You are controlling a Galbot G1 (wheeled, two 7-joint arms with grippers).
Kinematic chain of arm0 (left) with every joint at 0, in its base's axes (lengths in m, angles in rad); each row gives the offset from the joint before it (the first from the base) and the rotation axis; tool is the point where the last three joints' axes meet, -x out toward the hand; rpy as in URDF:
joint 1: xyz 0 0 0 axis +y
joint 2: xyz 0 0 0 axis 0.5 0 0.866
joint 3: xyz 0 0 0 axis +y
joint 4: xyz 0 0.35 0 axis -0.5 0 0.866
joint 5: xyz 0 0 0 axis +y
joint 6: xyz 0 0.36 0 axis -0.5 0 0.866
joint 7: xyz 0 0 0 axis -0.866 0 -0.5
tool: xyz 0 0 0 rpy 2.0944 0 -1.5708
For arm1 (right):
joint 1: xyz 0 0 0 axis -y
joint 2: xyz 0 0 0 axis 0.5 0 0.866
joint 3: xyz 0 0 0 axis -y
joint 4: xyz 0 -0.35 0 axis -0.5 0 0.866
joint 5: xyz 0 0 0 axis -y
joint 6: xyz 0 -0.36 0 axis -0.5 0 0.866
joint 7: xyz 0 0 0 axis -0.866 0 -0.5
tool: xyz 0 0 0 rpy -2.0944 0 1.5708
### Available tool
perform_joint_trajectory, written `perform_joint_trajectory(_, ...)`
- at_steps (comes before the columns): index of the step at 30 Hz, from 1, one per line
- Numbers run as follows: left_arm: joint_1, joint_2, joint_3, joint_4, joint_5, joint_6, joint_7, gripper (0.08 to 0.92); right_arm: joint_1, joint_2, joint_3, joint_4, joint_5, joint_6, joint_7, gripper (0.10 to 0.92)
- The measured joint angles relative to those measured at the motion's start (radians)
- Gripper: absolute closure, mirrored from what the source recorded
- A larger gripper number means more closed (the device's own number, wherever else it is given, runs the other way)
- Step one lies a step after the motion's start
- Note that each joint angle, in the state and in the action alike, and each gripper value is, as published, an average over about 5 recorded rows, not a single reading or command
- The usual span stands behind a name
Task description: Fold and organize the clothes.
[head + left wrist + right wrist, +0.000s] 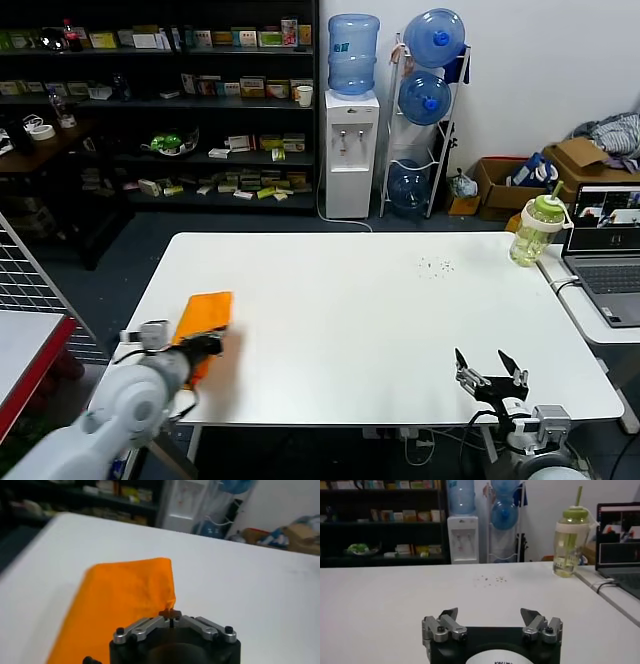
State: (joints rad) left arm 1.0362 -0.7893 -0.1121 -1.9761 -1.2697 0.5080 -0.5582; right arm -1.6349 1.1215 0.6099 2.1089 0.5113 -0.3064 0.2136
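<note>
I have the white table [380, 330] filling most of the head view, bare across its middle apart from a few dark specks toward the far side. The orange T-shirt [203, 318] lies at the table's left edge, near my left arm, already reduced to a compact oblong; I judge the folding is largely done and what remains is setting the bundle down tidily. I am moving it quickly with the left arm.

From the left wrist view the T-shirt [120, 597] spreads away from the tool as a smooth panel, with one corner drawn up into a peak at the fingertips. The left gripper [170, 614] is closed, its fingers met on that raised corner, so it is pinching only a small bit of fabric at the near edge rather than the whole stack. That thin hold suits dragging or straightening; cotton this limp will sag if I lift it high.

The right gripper [491, 374] waits over the near right part of the table, well apart from the shirt. In the right wrist view its fingers [449, 615] stand wide apart with nothing between them, touching nothing.

A green-lidded bottle [537, 230] and a laptop [610, 255] sit off the far right corner, clear of my work.
</note>
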Motion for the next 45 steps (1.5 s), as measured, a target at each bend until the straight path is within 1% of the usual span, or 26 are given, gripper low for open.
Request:
perform_joint_trajectory(5,-0.149,-0.188,0.177,0.055,-0.047,0.005,-0.085,0.91,-0.027,0.033,0.021,0.011,-0.016,-0.006,0.005,0.203)
perform_joint_trajectory(8,-0.218,-0.294,0.258,0.111,-0.05,0.005,-0.115,0.91,-0.036,0.043,0.03,0.013,-0.02,-0.007,0.006,0.203)
perform_joint_trajectory(11,-0.268,-0.383,0.316,0.169,-0.045,0.005,-0.138,0.91,-0.039,0.049,0.033,0.01,-0.021,-0.007,0.007,0.203)
perform_joint_trajectory(17,-0.335,-0.524,0.379,0.277,-0.014,-0.001,-0.154,0.91,-0.038,0.056,0.03,0.006,-0.022,-0.011,0.01,0.203)
perform_joint_trajectory(23,-0.374,-0.624,0.408,0.373,0.031,-0.006,-0.148,0.91,-0.038,0.052,0.033,0.001,-0.017,-0.011,0.01,0.203)
perform_joint_trajectory(28,-0.387,-0.677,0.425,0.433,0.068,-0.008,-0.132,0.91,-0.03,0.049,0.03,-0.006,-0.014,-0.01,0.009,0.203)
perform_joint_trajectory(31,-0.388,-0.695,0.426,0.451,0.093,-0.016,-0.11,0.883,-0.024,0.045,0.03,-0.011,-0.011,-0.001,0.0,0.203)
perform_joint_trajectory(35,-0.374,-0.701,0.418,0.448,0.147,-0.049,-0.053,0.782,-0.015,0.037,0.04,-0.02,0.0,0.026,-0.041,0.203)
perform_joint_trajectory(38,-0.345,-0.69,0.399,0.417,0.213,-0.095,0.013,0.696,-0.005,0.029,0.054,-0.03,0.005,0.054,-0.091,0.203)
perform_joint_trajectory(41,-0.294,-0.655,0.357,0.363,0.297,-0.164,0.101,0.609,0.007,0.026,0.073,-0.045,0.004,0.089,-0.145,0.203)
perform_joint_trajectory(45,-0.179,-0.581,0.251,0.291,0.431,-0.289,0.235,0.488,0.023,0.034,0.103,-0.078,-0.009,0.156,-0.219,0.203)
